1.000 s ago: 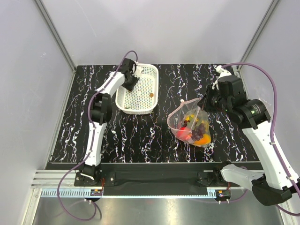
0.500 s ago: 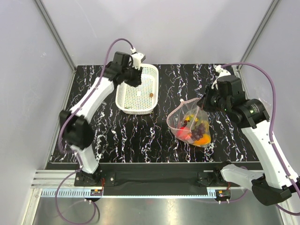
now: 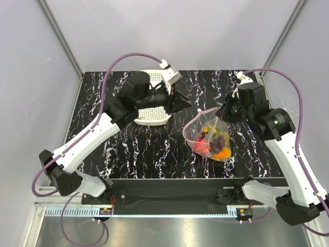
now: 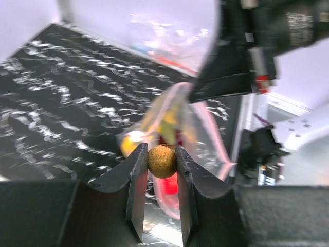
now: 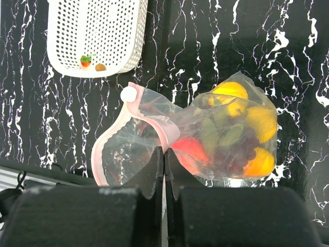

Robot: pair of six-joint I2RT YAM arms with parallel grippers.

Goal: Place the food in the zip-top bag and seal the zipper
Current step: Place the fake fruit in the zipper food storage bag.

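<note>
Left end effector (image 3: pixel 185 104): one second ago it was lowered inside the white basket (image 3: pixel 150 114) at the far-left corner. Half a second ago it was raised above that corner. It has now swung right, past the basket's right rim, and lies between the basket and the zip-top bag (image 3: pixel 208 135), short of the mouth. The left arm (image 3: pixel 97 135) has stretched out, with its elbow dropped toward the table's (image 3: pixel 154 149) near-left side. The arm now covers much of the basket. The jaws clamp a small brown round piece (image 4: pixel 162 161).
</note>
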